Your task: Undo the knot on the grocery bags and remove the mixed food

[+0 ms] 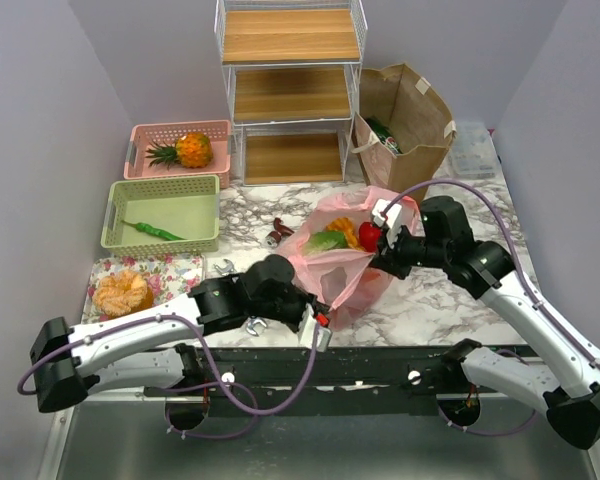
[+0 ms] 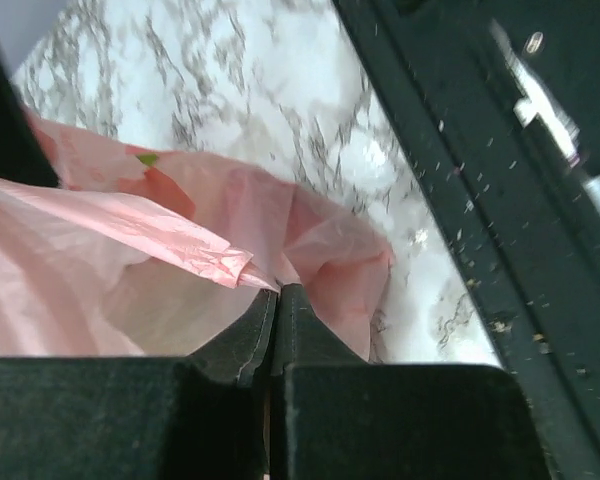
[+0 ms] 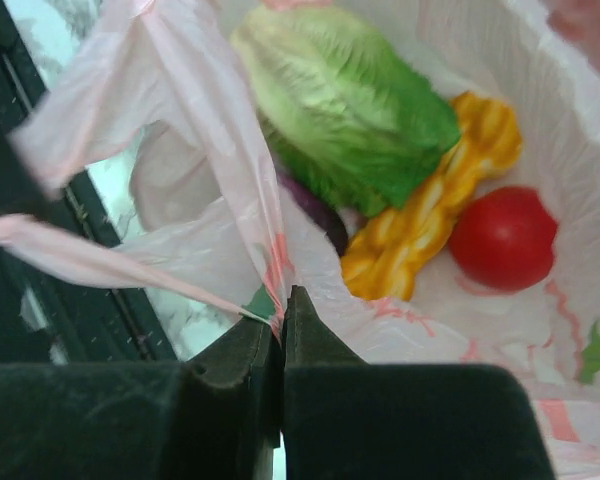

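Observation:
The pink plastic bag lies open mid-table; no knot shows. Inside it are lettuce, orange pieces and a red round vegetable. My left gripper is shut on the bag's near edge; the left wrist view shows its jaws pinching pink film. My right gripper is shut on the bag's right rim. The right wrist view shows the lettuce, orange pieces, red vegetable and a bit of purple eggplant. The brown paper bag stands at the back.
A wire shelf rack stands at the back. A pink basket holds a pineapple; a green basket holds a green pod. A tan bun sits on a floral mat. A dark red-brown object lies left of the bag.

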### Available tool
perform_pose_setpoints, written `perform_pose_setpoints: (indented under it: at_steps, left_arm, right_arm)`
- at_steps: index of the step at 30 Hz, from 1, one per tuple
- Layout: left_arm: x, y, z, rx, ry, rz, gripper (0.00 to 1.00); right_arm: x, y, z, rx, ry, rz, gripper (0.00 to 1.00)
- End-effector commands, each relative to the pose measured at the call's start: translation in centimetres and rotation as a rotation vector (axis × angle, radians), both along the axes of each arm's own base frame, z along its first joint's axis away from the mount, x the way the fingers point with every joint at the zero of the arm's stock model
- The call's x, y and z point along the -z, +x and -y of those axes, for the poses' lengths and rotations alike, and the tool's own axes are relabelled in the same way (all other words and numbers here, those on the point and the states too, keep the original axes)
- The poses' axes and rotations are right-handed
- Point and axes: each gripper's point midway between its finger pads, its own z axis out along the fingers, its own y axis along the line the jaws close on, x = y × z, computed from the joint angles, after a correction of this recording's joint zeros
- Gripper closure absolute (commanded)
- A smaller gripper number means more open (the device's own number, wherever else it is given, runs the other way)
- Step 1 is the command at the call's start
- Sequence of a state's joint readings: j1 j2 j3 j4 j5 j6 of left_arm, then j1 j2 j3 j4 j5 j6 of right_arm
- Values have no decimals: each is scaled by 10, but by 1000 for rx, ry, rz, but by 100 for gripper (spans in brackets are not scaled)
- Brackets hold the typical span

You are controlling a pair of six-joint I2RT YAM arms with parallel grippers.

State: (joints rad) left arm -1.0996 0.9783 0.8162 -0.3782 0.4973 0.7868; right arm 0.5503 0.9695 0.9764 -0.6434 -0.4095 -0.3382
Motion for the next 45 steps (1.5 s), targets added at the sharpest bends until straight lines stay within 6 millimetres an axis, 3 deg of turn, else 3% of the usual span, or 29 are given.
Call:
perform_pose_setpoints:
  at_steps: [1, 2, 4, 6, 9, 13, 16, 21, 24, 28, 31, 35, 37, 41, 45]
  left_arm:
    - [98, -4, -24, 59, 252, 130, 100]
    - [98, -3, -24, 59, 251, 145, 100]
    - [91, 2, -22, 37, 238, 156, 100]
    - [80, 6, -19, 15, 219, 169, 91]
    - [67, 6, -18, 12, 190, 181, 74]
    - [53, 2, -21, 9, 151, 172, 46]
    - [33, -10, -27, 24, 99, 136, 30]
    - [-35, -22, -46, -21, -103, 104, 13]
    - [-86, -2, -53, -155, -239, 74, 5]
    - [-139, 40, -50, -309, -302, -53, 5]
    - [-139, 61, -33, -307, -272, -23, 4]
    - [-131, 100, -4, -342, -274, 54, 2]
    - [-129, 111, 10, -326, -267, 55, 2]
    - [-130, 118, 37, -248, -292, 97, 1]
    - [-117, 149, 56, -295, -255, 153, 3]
  right_arm:
    - [-14, 11, 18, 90, -26, 29, 94]
    - [-11, 3, 20, 55, -53, 19, 84]
    - [-8, -10, 26, -3, -101, 0, 52]
    - [-14, -25, 29, -67, -128, -15, 25]
    - [-38, -39, 29, -110, -108, -21, 3]
    - [-76, -36, 24, -100, -47, 40, 0]
    - [-96, 2, 24, 36, -27, 140, 0]
    - [-113, 65, 45, 298, -83, 300, 0]
    - [-114, 86, 52, 345, -145, 371, 0]
    - [-103, 99, 55, 300, -229, 402, 0]
    - [-87, 108, 58, 261, -246, 358, 0]
    - [-79, 133, 90, 297, -218, 271, 0]
    - [-74, 138, 100, 275, -209, 220, 0]
    - [-61, 132, 96, 184, -183, 149, 0]
    - [-45, 129, 89, 137, -170, 100, 0]
